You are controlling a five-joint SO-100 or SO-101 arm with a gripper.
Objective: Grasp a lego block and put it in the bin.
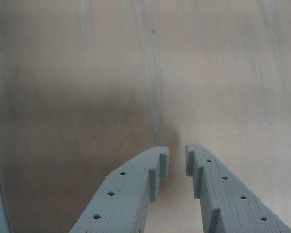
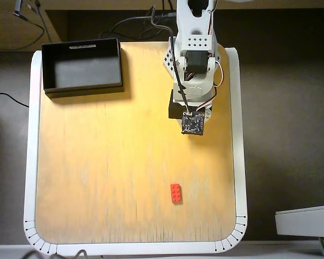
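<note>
in the overhead view the lego block (image 2: 176,193) lies on the wooden table (image 2: 97,162), well below the arm (image 2: 191,70) and almost straight ahead of it, its long axis pointing along that same line. the bin (image 2: 82,66) sits far off at upper left. in the wrist view the gripper (image 1: 177,158) holds nothing, its fingers a little apart over bare wood.

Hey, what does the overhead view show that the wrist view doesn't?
Only the overhead view shows the red lego block lying on the board, the black bin at the top-left corner, and the arm's body. Only the wrist view shows the gripper close up, its grey fingertips slightly apart with nothing between them. Both share the wooden board, seen bare under the gripper in the wrist view.
</note>
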